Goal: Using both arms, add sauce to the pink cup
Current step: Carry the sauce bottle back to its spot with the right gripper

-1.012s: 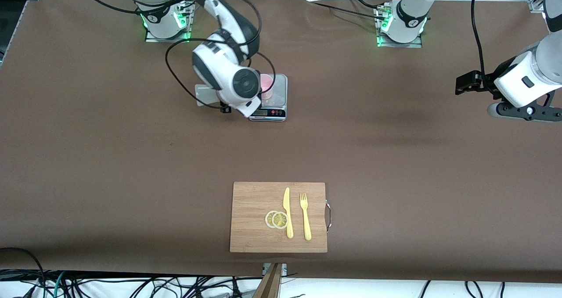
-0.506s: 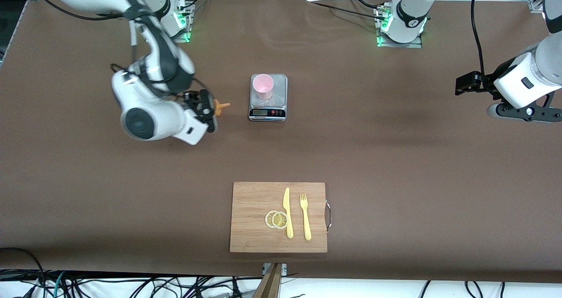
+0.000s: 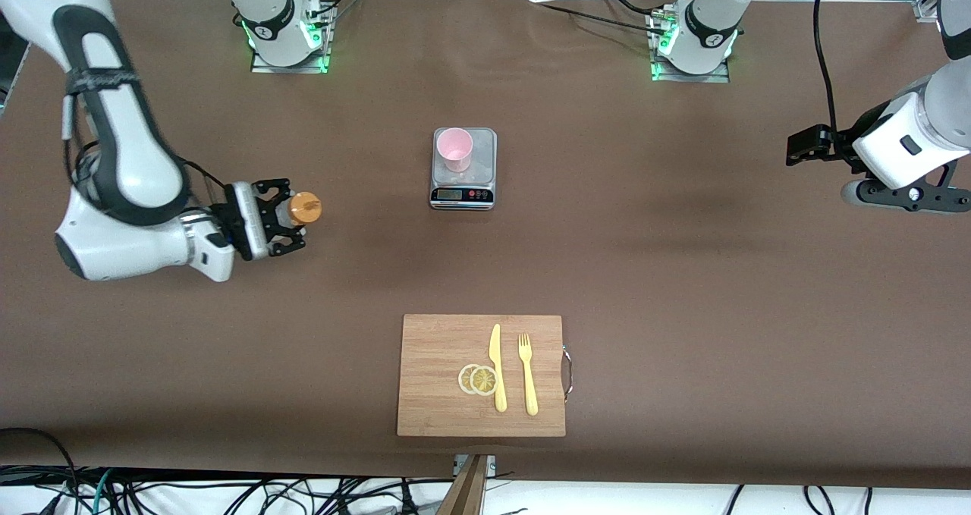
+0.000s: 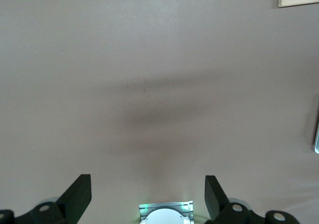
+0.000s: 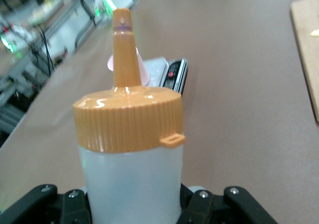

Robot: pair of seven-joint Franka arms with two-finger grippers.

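A long table [image 3: 683,272] covered in brown material fills the scene, with two white robot arms based along one long edge. The right end effector [image 3: 292,215] hangs over the table toward the right arm's end, fingers clamped on a squeeze bottle [image 3: 305,208] that is tilted in its grip. In the right wrist view the bottle [image 5: 130,179] has a cloudy whitish body and a ribbed orange cap with a tall tapered nozzle; no label or writing can be read on it. The pink cup [image 3: 455,149] stands upright on a small kitchen scale [image 3: 482,174] near the middle of the table, well apart from the bottle and closer to the arms' bases. It is pale pink, slightly tapered, without a handle. The scale's display is too small to read. The left end effector [image 3: 806,145] waits over the left arm's end of the table, its fingers [image 4: 79,196] spread wide with nothing between them. A wooden cutting board [image 3: 440,394] near the opposite long edge carries a yellow knife [image 3: 497,367], a yellow fork [image 3: 527,375] and two lemon slices [image 3: 478,379].
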